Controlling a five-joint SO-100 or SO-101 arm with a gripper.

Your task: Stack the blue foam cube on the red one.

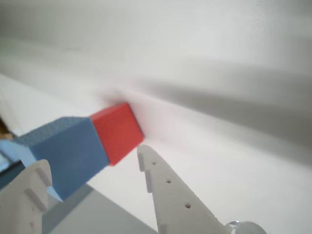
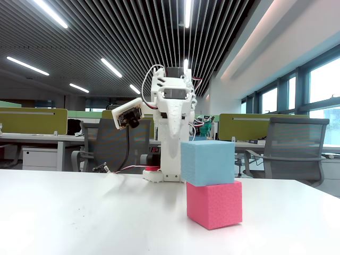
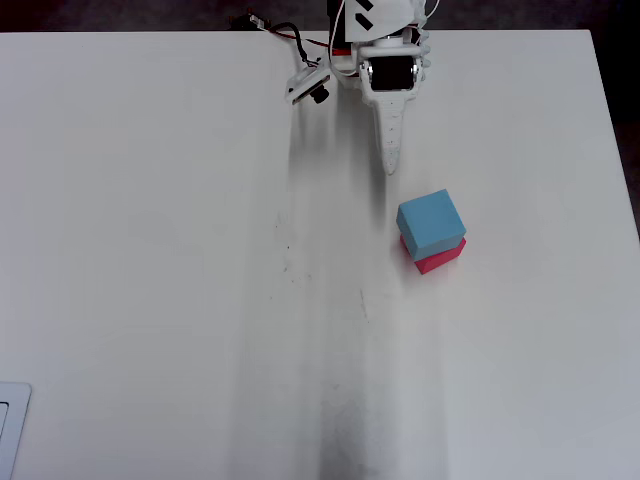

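The blue foam cube (image 2: pixel 207 162) sits on the red one (image 2: pixel 214 204) on the desk (image 2: pixel 79 223), slightly offset and overhanging one side. The claw (image 1: pixel 92 163) is partly open, empty, near the stack; a stray sweep could topple it

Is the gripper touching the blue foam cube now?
Apart. In the overhead view, bare table lies between the gripper and the blue foam cube, which sits on the red one.

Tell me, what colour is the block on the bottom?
Pinkish red. The bottom block shows best in the fixed view, under the blue block.
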